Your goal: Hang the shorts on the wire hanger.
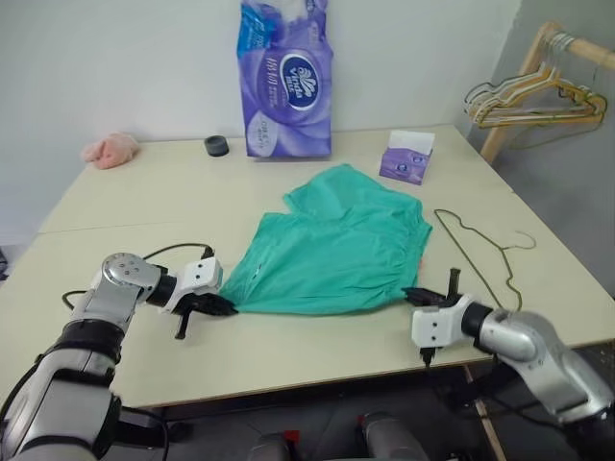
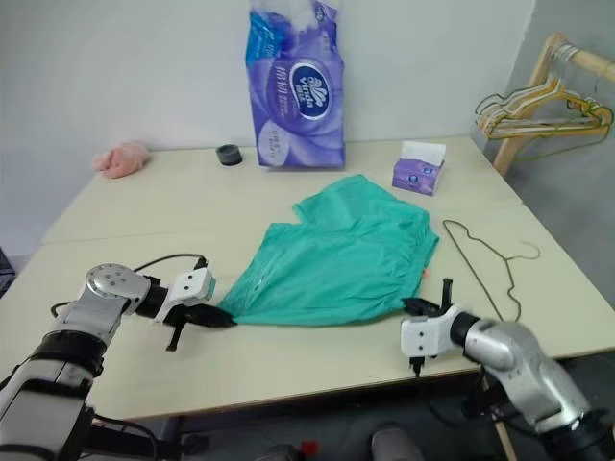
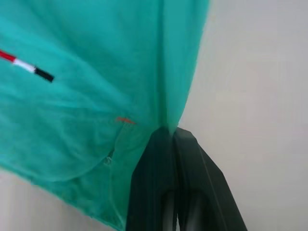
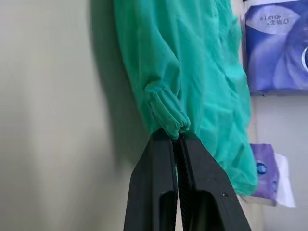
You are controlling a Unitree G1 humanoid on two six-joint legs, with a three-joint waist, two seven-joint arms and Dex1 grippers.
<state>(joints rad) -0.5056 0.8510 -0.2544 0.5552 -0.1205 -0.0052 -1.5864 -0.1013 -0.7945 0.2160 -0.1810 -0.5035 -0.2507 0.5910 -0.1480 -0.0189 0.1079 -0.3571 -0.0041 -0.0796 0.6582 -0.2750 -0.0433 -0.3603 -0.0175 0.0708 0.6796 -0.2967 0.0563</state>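
The teal-green shorts [image 1: 336, 245] lie spread on the beige table [image 1: 144, 206], waistband to the right. My left gripper [image 1: 223, 305] is shut on the shorts' near left corner; the left wrist view shows the cloth [image 3: 96, 96] pinched between the black fingers [image 3: 154, 183]. At the near right corner my right gripper [image 1: 415, 295] is shut on the gathered waistband [image 4: 168, 115]. The olive-green wire hanger [image 1: 480, 250] lies flat on the table just right of the shorts, hook pointing right.
A purple tissue pack [image 1: 286, 82] stands at the back, with a small purple tissue box [image 1: 407, 158] to its right. A dark round cap [image 1: 217, 146] and a pink cloth lump [image 1: 110, 150] lie at the back left. Several hangers [image 1: 538, 96] hang on a wooden rack beyond the table's right edge.
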